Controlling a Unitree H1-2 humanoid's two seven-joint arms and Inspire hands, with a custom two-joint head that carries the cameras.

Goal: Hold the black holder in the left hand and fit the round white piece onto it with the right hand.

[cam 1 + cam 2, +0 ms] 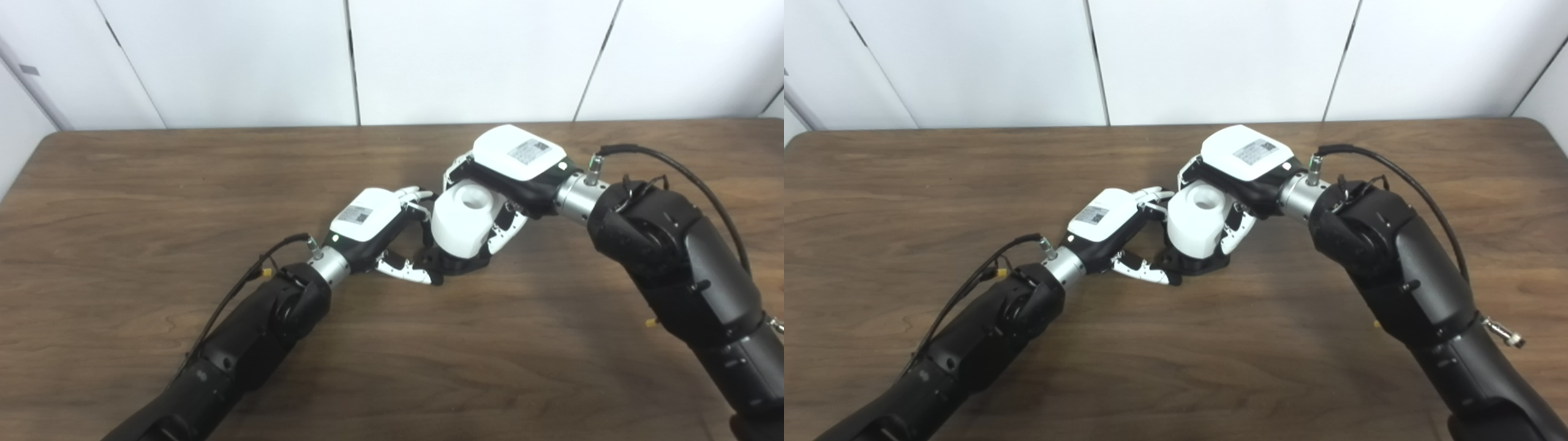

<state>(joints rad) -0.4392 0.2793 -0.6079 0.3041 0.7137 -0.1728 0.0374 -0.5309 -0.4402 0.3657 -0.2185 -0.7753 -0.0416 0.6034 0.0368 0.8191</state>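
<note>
1. Wrapping the round white piece (463,222) from above and behind, the right hand (511,168) grasps it, fingers (503,233) curled around its far left side and thumb at its right.
2. Below it, the black holder (456,262) rests on the desk, and the white piece sits on top of it, tilted a little; whether it is fully seated cannot be told.
3. The left hand (380,229) reaches in from the left, thumb and fingers closed around the holder's left edge, its upper fingertips touching the white piece's side.
4. Both black forearms run back to the bottom corners, each with a dark cable looping by the wrist.
5. The desk (153,196) is dark brown wood grain with rounded far corners.
6. Behind it stands a wall of plain white panels (1213,55) split by thin dark seams.
</note>
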